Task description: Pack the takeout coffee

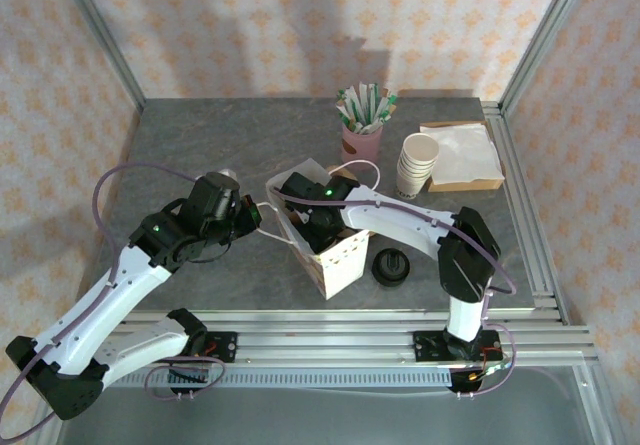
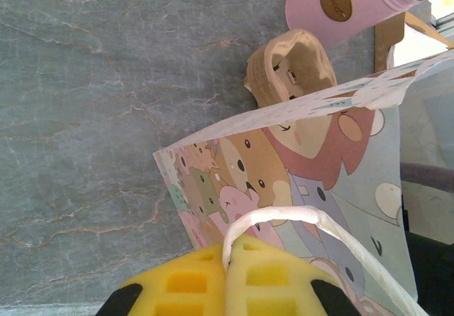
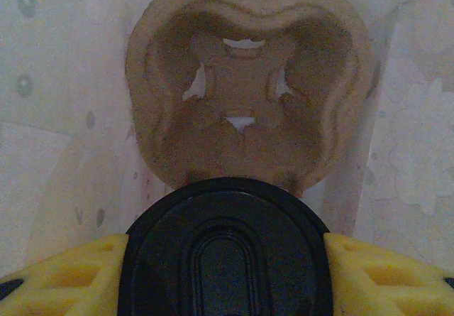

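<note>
Right gripper [image 3: 225, 277] clamped on the takeout coffee [image 3: 225, 241] inside a bag [image 1: 340, 260].
Its round black lid is seen; the bag handle [image 2: 284, 211] is pinched by the left gripper [image 2: 227, 270].

The takeout coffee [image 3: 225, 259] runs off the right wrist view's lower edge, its cup hidden under the lid [image 3: 225, 209]; the right gripper [image 3: 225, 245] is cropped at both corners; in the left wrist view the paper bag [image 2: 298, 181] covers the lower part of what seems a pulp carrier [image 2: 291, 67].
</note>
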You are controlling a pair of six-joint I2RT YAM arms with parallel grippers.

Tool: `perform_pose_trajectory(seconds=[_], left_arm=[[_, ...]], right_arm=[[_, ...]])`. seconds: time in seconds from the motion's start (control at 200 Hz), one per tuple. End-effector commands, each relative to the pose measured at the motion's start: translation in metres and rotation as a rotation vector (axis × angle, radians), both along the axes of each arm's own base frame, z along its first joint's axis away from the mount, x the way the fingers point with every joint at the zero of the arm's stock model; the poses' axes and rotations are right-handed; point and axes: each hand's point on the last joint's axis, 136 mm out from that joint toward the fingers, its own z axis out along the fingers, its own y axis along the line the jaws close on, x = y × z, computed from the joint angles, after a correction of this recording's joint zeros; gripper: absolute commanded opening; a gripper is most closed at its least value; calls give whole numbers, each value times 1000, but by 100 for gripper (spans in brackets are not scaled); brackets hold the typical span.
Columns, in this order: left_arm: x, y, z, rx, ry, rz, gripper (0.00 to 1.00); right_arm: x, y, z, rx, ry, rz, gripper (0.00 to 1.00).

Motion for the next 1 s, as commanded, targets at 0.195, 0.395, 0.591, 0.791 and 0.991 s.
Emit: perform_pose_trajectory(seconds=[0.195, 0.395, 0.591, 0.791, 0.991], left_arm=[[2, 5, 18, 23, -55, 7, 0], [3, 9, 23, 30, -71, 19, 0], [5, 9, 28, 30, -82, 24, 0], [8, 8, 34, 29, -92, 23, 0], [9, 8, 35, 43, -96, 20, 0]], right_arm=[[-7, -18, 29, 47, -25, -12, 56], [-3, -21, 48, 130, -67, -42, 57], [-2, -21, 57, 166, -91, -44, 56], [0, -17, 71, 212, -120, -45, 57], [2, -13, 82, 247, -134, -40, 56]])
